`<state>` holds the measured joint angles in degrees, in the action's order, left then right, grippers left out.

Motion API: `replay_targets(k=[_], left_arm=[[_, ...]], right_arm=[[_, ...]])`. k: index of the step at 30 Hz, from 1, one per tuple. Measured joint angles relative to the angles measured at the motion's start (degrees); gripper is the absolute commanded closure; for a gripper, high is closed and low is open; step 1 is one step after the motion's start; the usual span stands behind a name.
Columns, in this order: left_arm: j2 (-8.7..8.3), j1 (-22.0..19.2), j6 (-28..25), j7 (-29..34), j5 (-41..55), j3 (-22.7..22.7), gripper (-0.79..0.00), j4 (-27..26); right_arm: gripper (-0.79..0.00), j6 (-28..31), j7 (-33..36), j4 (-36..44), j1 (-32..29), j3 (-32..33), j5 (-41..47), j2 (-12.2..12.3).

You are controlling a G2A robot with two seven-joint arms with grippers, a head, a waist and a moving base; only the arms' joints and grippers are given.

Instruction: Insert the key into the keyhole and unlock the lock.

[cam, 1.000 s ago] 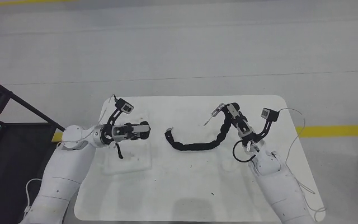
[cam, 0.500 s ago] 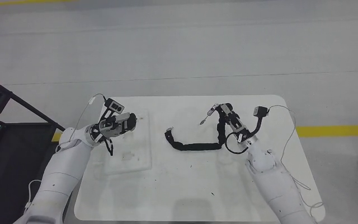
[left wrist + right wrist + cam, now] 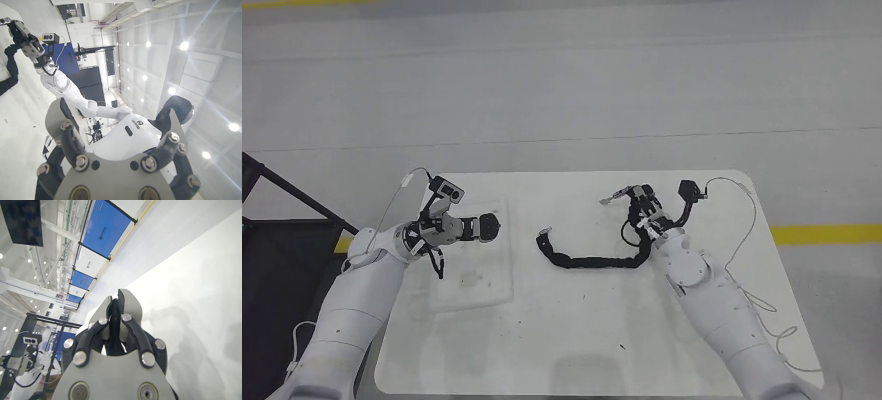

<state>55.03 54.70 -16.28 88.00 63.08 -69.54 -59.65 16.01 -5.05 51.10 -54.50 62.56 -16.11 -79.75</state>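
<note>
- Overhead, you see the black fabric-sleeved cable lock (image 3: 592, 262) curving across the middle of the white table (image 3: 572, 340). One end lies free near the centre and the other is raised toward the far edge.
- Your right gripper (image 3: 635, 199) is clamped on that raised end. A small silvery metal piece (image 3: 610, 198) sticks out just beyond it, and you cannot tell whether it is the key.
- Your left gripper (image 3: 494, 227) hangs over a pale rectangular tray (image 3: 492, 280) by the table's left edge, well apart from the lock.
- At your left wrist, the left gripper (image 3: 117, 108) is spread wide with nothing between its fingers (image 3: 65, 111). Farther off, the right gripper (image 3: 15, 26) grips the lock (image 3: 12, 66).
- At your right wrist, the right gripper (image 3: 115, 297) has its fingers (image 3: 130, 302) pressed together on the lock's black sleeve (image 3: 114, 311).
</note>
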Motion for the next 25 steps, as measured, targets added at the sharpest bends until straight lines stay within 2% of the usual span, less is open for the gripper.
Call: replay_targets(k=[2, 3, 4, 5, 9, 12, 13, 17, 20, 25], left_arm=[[0.00, 0.0, 0.0, 0.0, 0.0, 0.0, -0.785, 0.0], [0.00, 0.0, 0.0, 0.0, 0.0, 0.0, -0.785, 0.0], [0.00, 0.0, 0.0, 0.0, 0.0, 0.0, -0.785, 0.0], [0.00, 0.0, 0.0, 0.0, 0.0, 0.0, -0.785, 0.0], [0.00, 0.0, 0.0, 0.0, 0.0, 0.0, -0.785, 0.0], [0.00, 0.0, 0.0, 0.0, 0.0, 0.0, -0.785, 0.0], [0.00, 0.0, 0.0, 0.0, 0.0, 0.0, -0.784, 0.0], [0.00, 0.0, 0.0, 0.0, 0.0, 0.0, -0.784, 0.0], [0.00, 0.0, 0.0, 0.0, 0.0, 0.0, -0.784, 0.0], [0.00, 0.0, 0.0, 0.0, 0.0, 0.0, -0.784, 0.0]], right_arm=[[0.000, -1.8, -1.7, -0.6, 0.4, -0.5, -1.9, -0.2], [-0.068, -2.6, -2.3, -0.8, 0.5, -0.7, -2.6, -0.3], [-0.342, -3.5, -2.9, -1.1, 0.6, -0.8, -3.4, -0.4], [-0.785, -4.5, -3.8, -1.2, 0.7, -0.9, -4.1, -0.5], [-0.785, -6.3, -6.2, -1.3, 0.7, -0.7, -5.2, -0.8], [-0.785, -5.6, -7.0, -0.6, 0.3, 0.1, -5.0, -0.8], [-0.323, -5.0, -7.0, -0.1, 0.0, 0.5, -4.8, -0.7], [-0.555, -4.4, -7.0, 0.4, -0.4, 1.1, -4.7, -0.5], [-0.679, -4.5, -7.0, 0.4, -0.4, 1.1, -4.7, -0.5], [-0.779, -4.5, -7.0, 0.4, -0.4, 1.1, -4.7, -0.5]])
